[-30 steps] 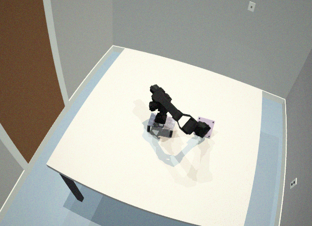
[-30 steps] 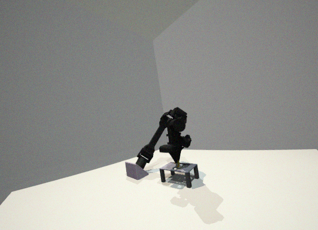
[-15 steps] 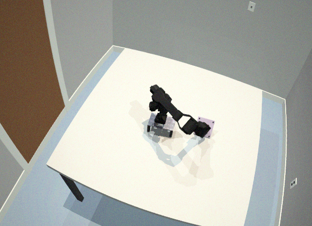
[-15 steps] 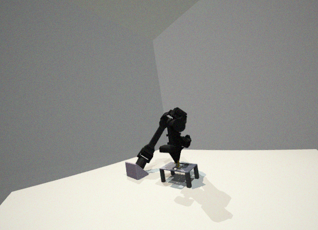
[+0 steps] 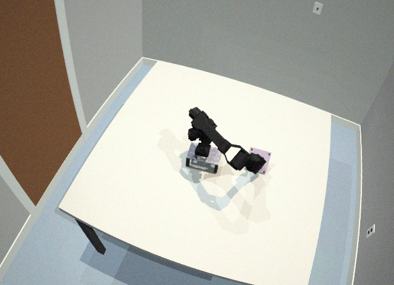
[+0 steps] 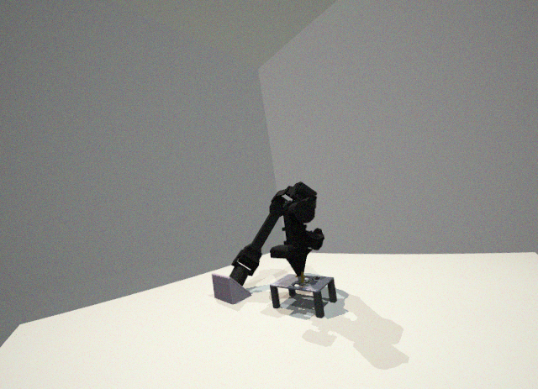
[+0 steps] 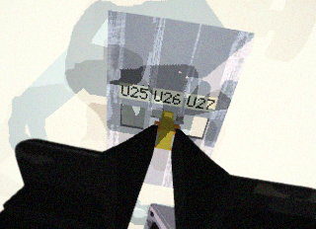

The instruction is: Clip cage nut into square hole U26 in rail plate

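Three short black codes can be read, each on a small pale rectangular label on the grey, streaked rectangular rail plate (image 5: 211, 157) (image 6: 284, 282) (image 7: 173, 46). In the wrist view, the left label (image 7: 134, 92) reads "U25", the middle label (image 7: 167, 98) "U26" and the right label (image 7: 200, 103) "U27". They stand side by side in one row.

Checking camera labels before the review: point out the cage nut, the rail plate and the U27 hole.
cage nut (image 6: 302, 277) (image 7: 165, 135): exterior and wrist, its yellow body
rail plate (image 5: 214, 153) (image 6: 284, 281) (image 7: 175, 41): all three views, top face
U27 hole (image 7: 198, 127): wrist, its opening
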Robot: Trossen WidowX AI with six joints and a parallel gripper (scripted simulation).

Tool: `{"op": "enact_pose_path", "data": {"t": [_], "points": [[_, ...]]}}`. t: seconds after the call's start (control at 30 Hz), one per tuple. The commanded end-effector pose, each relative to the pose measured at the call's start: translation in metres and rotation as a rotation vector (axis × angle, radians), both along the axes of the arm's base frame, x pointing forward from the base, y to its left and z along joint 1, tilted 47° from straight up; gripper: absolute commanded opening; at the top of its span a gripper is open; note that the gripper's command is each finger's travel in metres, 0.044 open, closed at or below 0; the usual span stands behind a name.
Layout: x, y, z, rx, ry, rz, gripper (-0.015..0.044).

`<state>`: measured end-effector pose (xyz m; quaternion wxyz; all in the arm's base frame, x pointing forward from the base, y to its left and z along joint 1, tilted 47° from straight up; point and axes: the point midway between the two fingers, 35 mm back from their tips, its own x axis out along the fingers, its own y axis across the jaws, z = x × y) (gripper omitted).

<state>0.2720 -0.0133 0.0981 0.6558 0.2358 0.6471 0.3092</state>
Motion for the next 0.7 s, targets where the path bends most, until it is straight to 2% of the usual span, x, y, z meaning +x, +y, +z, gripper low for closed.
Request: {"op": "enact_pose_path", "data": {"t": [0.0,0.67], "points": [[-0.0011,0.0002,0.0003,-0.016,-0.001,0.000,0.0037],[-0.0016,0.0021,0.0006,-0.053,-0.003,-0.002,0.0037]]}}
